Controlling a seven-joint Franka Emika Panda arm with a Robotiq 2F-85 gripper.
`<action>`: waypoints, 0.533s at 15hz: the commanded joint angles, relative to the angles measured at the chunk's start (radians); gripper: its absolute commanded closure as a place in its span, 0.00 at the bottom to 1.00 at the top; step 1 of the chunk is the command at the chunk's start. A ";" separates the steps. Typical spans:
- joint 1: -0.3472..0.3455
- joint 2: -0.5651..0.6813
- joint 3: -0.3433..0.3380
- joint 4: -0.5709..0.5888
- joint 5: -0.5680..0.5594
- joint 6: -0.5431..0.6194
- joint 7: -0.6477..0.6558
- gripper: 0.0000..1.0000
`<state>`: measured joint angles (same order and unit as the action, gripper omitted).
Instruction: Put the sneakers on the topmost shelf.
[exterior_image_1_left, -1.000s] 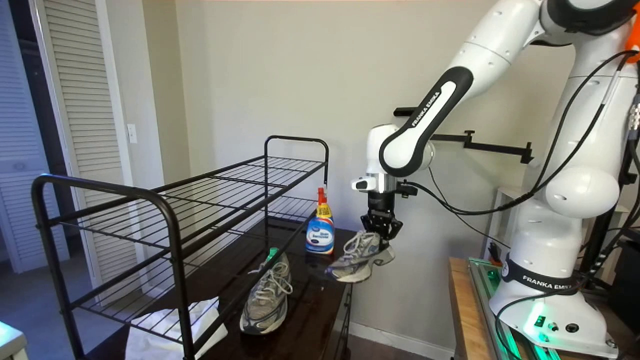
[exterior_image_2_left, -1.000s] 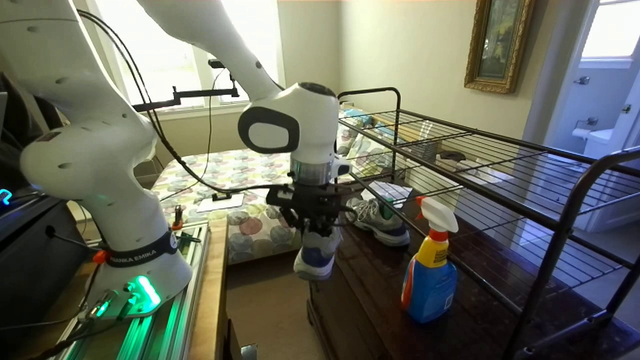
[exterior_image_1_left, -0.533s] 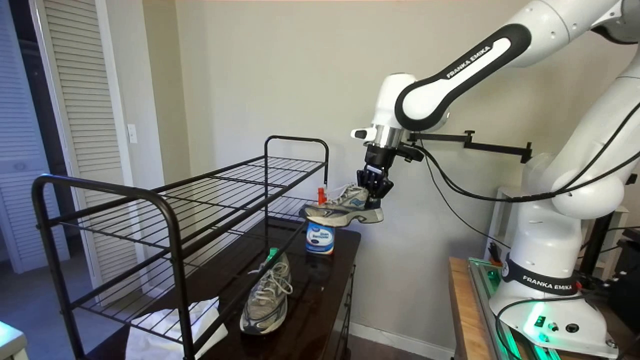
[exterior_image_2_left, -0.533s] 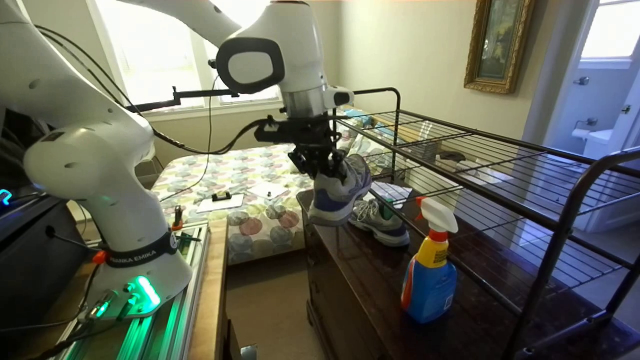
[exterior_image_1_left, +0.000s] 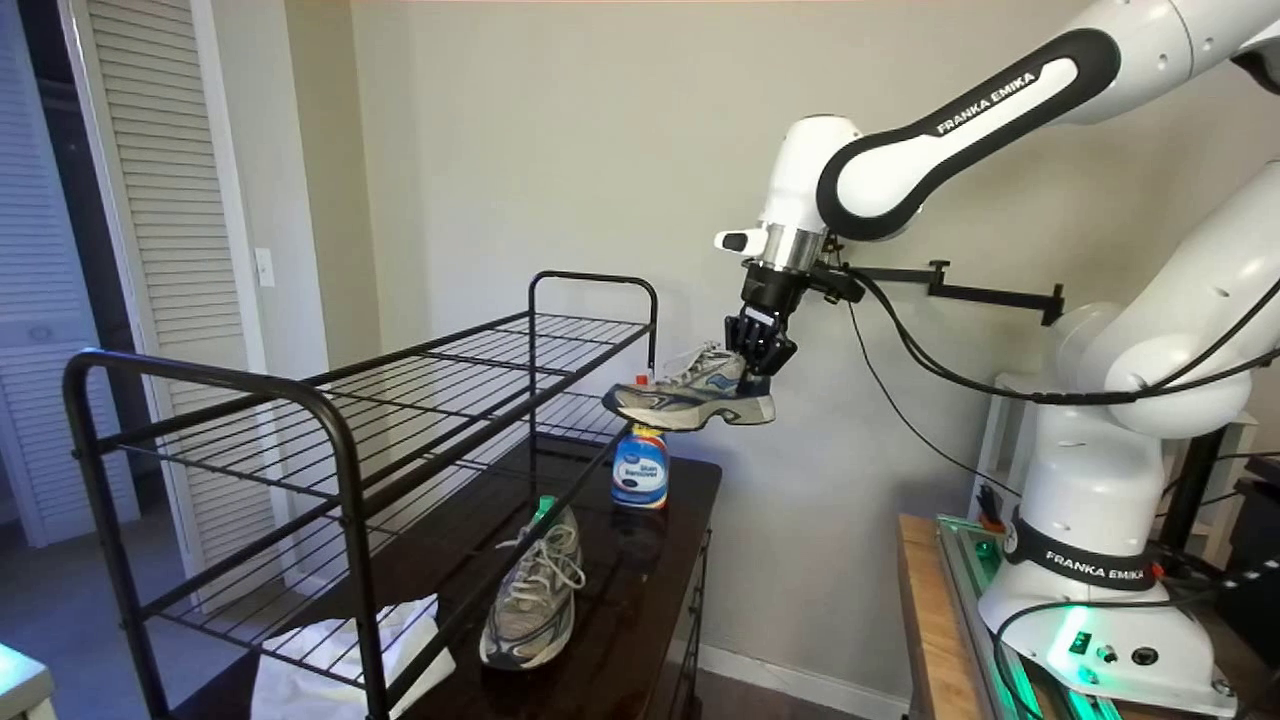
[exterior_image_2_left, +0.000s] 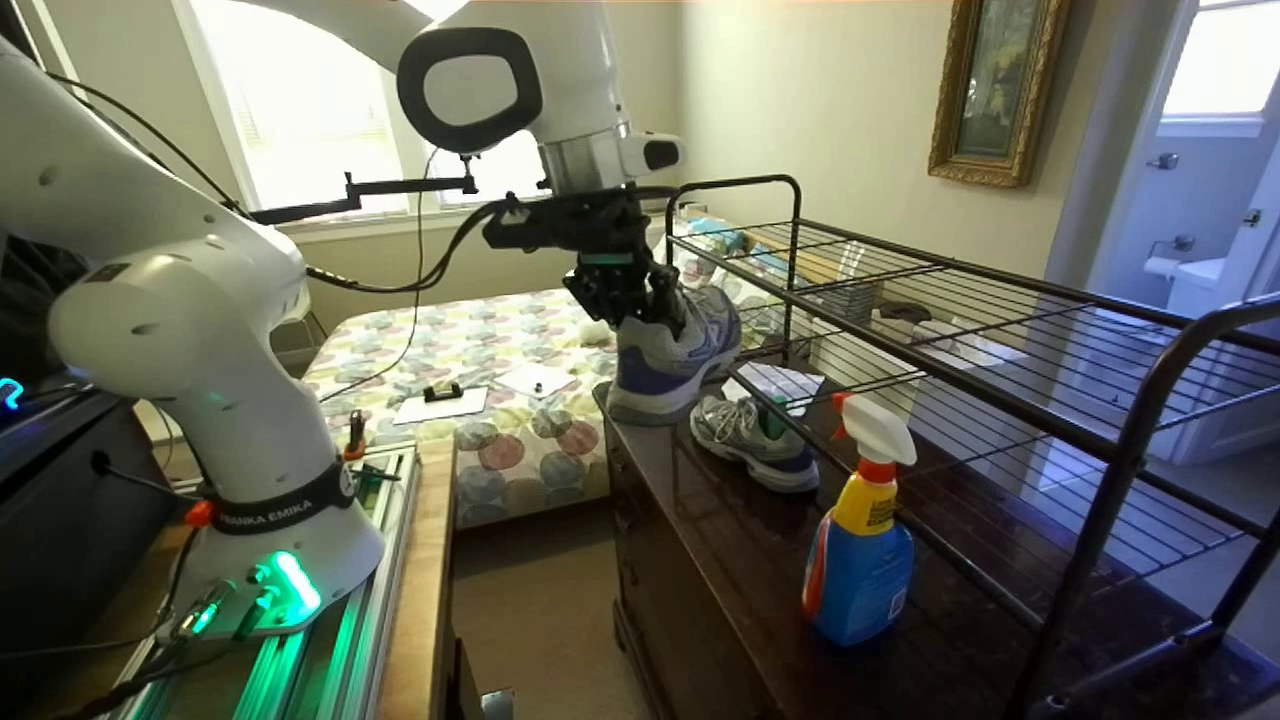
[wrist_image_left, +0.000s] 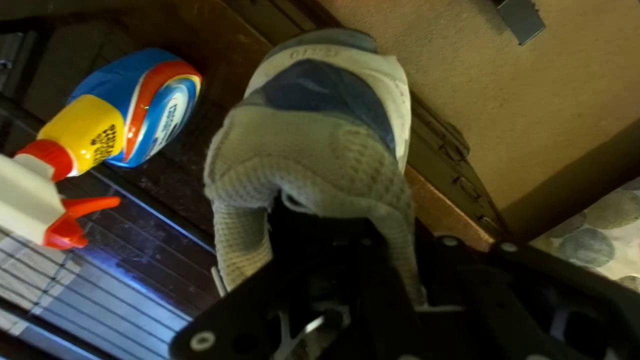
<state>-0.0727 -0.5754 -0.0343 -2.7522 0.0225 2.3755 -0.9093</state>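
Collision risk: the shoe rack (exterior_image_1_left: 357, 545) is presenting its robot-side rail (exterior_image_2_left: 960, 374) between the held running shoe (exterior_image_1_left: 690, 402) and the topmost shelf (exterior_image_1_left: 415, 407). If transfer is starting before the sole is clearing that rail, the toe may be striking it and twisting the shoe; the views are not confirming the present clearance.

Slip risk: the claw (exterior_image_1_left: 755, 378) is clamping this shoe by the collar near the heel, in the air beside the rack. The toe is projecting without support, so the weight forward of the grip may be pitching the shoe downward.

Snag risk: the laces (exterior_image_1_left: 693, 368) are forming loops that may be catching on the shelf wires.

Surroundings: the desk (exterior_image_1_left: 620, 620) is carrying the rack. A white sheet (exterior_image_1_left: 315, 700), paper or cloth, is lying partly beneath the rack. The second running shoe (exterior_image_1_left: 540, 590) is standing on the desk by the rack, awaiting transfer. The stain-remover spray bottle (exterior_image_1_left: 640, 470) is standing upright near the rack, partly hidden behind the held running shoe in an exterior view; a low approach may be toppling it.
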 joint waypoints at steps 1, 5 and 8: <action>-0.014 -0.012 0.005 0.029 -0.118 0.123 0.147 0.97; -0.086 0.038 0.058 0.154 -0.315 0.103 0.336 0.97; -0.089 0.119 0.101 0.322 -0.441 -0.031 0.446 0.97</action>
<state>-0.1478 -0.5543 0.0155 -2.6094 -0.3036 2.4632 -0.5803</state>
